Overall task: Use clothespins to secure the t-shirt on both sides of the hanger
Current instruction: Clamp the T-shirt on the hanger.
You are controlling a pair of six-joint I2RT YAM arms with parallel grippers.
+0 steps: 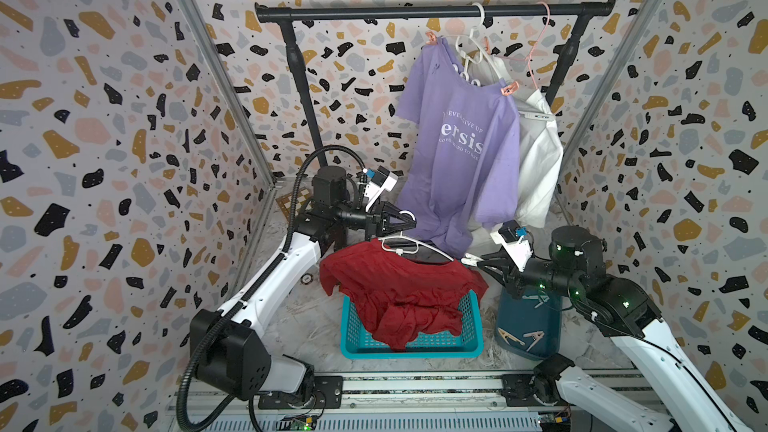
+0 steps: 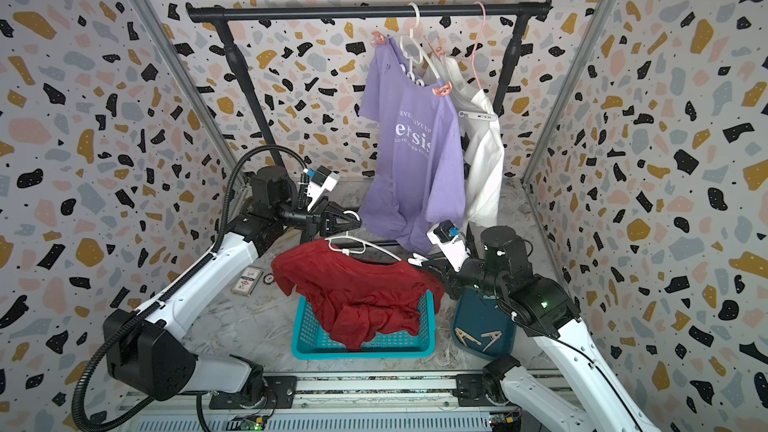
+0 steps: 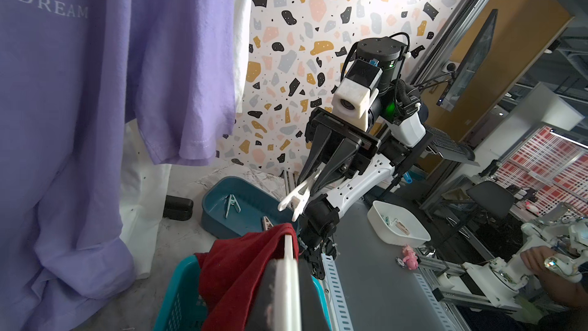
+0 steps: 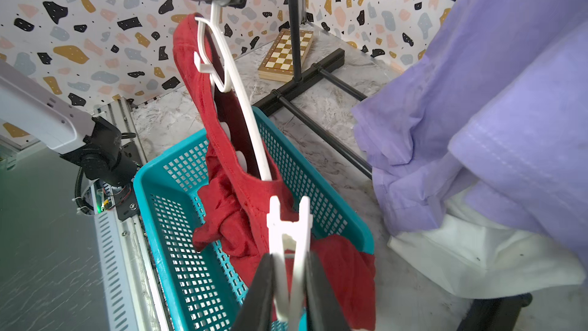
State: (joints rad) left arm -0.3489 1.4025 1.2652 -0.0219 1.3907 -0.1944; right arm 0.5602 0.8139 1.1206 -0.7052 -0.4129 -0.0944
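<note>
A red t-shirt (image 1: 399, 284) hangs from a white hanger (image 1: 415, 245) and trails into the basket below. My left gripper (image 1: 409, 222) is shut on the hanger's hook; in the left wrist view its dark fingers (image 3: 267, 284) sandwich the white plastic (image 3: 291, 281). My right gripper (image 1: 484, 261) is shut on a white clothespin (image 1: 471, 260), squeezing its tails. In the right wrist view the clothespin (image 4: 288, 227) has its mouth spread, close to the shirt's near shoulder (image 4: 254, 192) where the hanger arm (image 4: 245, 103) goes under the cloth. I cannot tell whether they touch.
A teal basket (image 1: 415, 347) sits under the shirt. A dark blue tray (image 1: 528, 326) holding loose clothespins (image 1: 534, 336) lies below my right arm. A purple shirt (image 1: 461, 139) and a white one (image 1: 538, 151) hang pinned on the black rail (image 1: 415, 12). A chessboard (image 4: 286, 55) lies behind.
</note>
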